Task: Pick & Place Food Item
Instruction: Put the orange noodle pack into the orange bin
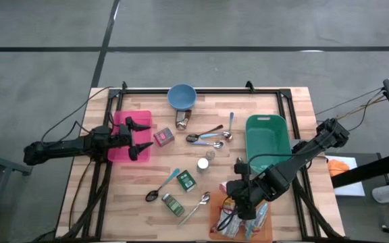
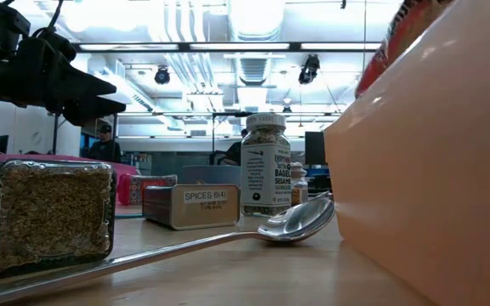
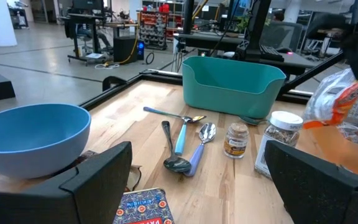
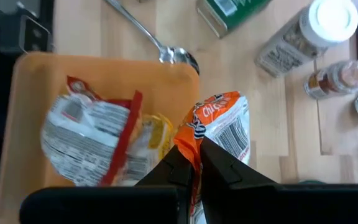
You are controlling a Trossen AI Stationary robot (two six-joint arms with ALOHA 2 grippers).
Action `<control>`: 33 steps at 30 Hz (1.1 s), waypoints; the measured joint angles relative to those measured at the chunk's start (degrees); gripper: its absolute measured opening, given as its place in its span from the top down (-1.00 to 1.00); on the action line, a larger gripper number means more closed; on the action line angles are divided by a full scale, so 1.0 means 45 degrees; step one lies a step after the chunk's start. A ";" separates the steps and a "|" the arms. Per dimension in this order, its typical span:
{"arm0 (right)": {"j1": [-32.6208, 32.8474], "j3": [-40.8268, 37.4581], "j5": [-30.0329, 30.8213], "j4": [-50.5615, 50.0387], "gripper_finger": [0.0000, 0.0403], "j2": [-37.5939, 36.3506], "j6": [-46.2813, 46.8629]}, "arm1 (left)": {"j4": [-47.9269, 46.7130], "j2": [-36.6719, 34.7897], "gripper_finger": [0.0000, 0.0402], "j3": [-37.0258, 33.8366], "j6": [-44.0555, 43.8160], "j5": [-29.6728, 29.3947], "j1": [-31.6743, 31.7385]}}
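Note:
An orange-and-white snack bag [image 4: 224, 127] hangs under my right gripper [image 4: 196, 149], which is shut on it above the orange tray [image 4: 27, 106] at the table's near right. A second, red-and-white bag [image 4: 95, 140] lies flat in that tray. In the high view my right gripper [image 1: 246, 204] stands over the tray [image 1: 216, 208], slanting down. The left wrist view shows the held bag [image 3: 344, 99] above the tray. My left gripper [image 1: 146, 138] waits open and level over the pink tray [image 1: 121, 121] at the left. My right gripper pinches the snack bag's crimped orange end [image 4: 188, 132] between its two fingers [image 4: 219, 163]. They come from above, slanting down. The bag hangs below them over the tray's rim. Whether its lower end rests on the tray, I cannot tell.
A green bin [image 1: 267, 138] stands just beyond the orange tray. Spice jars [image 4: 303, 34], tins [image 1: 185, 179] and several spoons [image 1: 208, 135] lie scattered mid-table. A blue bowl [image 1: 181, 96] sits at the far edge, and one spoon's bowl [image 4: 180, 57] touches the tray's rim.

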 joint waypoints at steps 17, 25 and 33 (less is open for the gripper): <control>0.0386 0.0945 -0.0327 0.0082 0.94 -0.0104 -0.0426 | 0.0000 -0.0005 -0.85 0.0000 0.0000 0.0000 0.0000; 0.0732 0.1429 -0.0282 0.0104 0.94 -0.0216 -0.0428 | 0.0000 -0.0005 -0.85 0.0000 0.0000 0.0000 0.0000; 0.0748 0.0599 -0.0223 0.0399 0.94 -0.0194 -0.0324 | 0.0000 -0.0005 -0.85 0.0000 0.0000 0.0000 0.0000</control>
